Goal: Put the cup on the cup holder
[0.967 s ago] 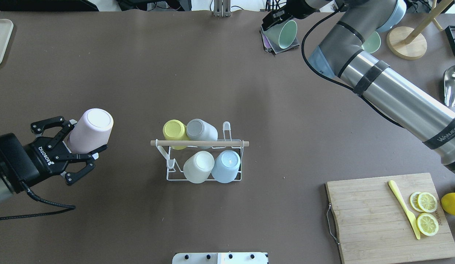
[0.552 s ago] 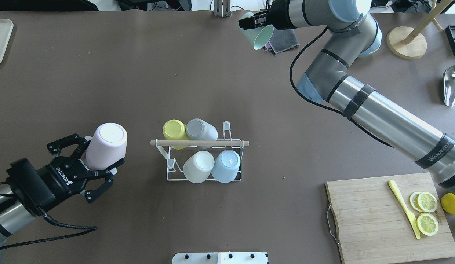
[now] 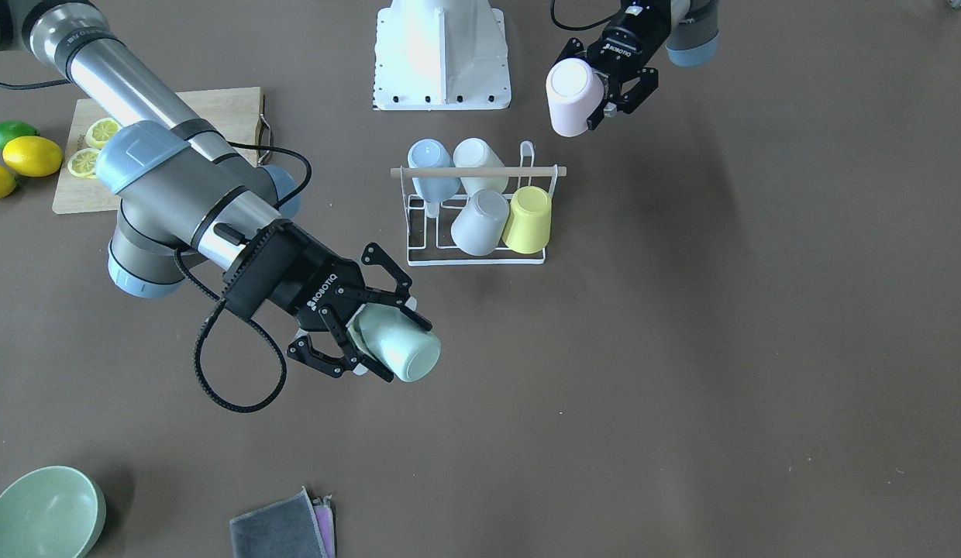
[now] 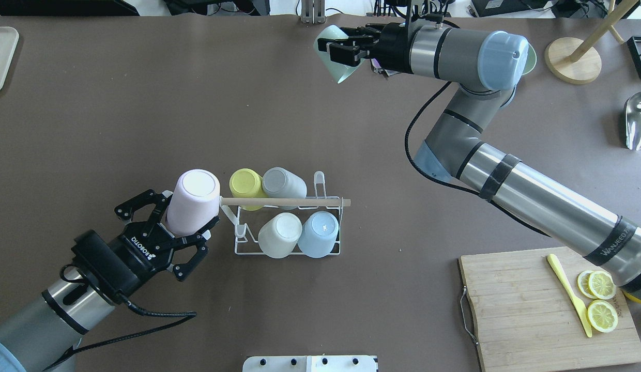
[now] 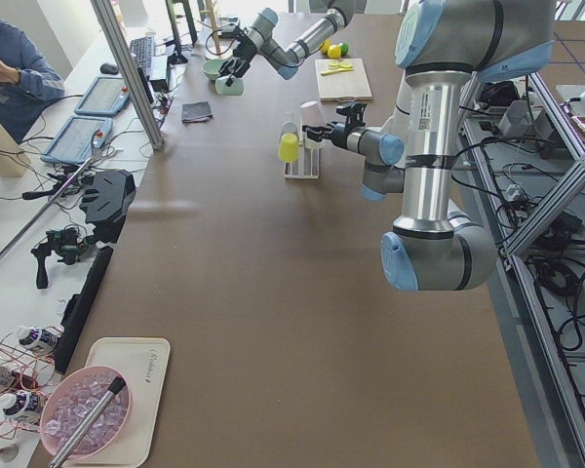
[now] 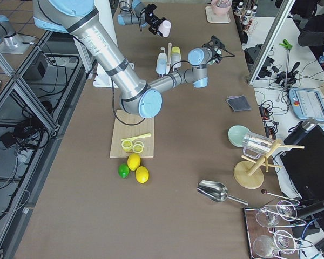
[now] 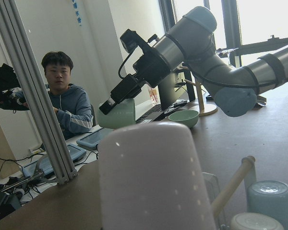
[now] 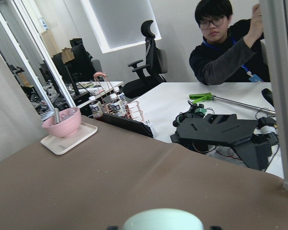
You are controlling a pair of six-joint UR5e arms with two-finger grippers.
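Mid-carry: the left tool [image 4: 191,207] is clenched on an upturned pink cup [image 4: 194,196], held just beside the left end of the rack's wooden rod [image 4: 279,201]. The rack [image 4: 235,247] stands mid-bench, already carrying four cups. Over the bench, the right tool [image 4: 340,45] grips a mint cup [image 4: 328,64]. The next move likely calls for lining the pink cup's mouth over a free prong [image 4: 240,227] and lowering it without knocking the rod. From overhead the cup seems to cover the rod's tip, but the front-facing view shows clear space between them.
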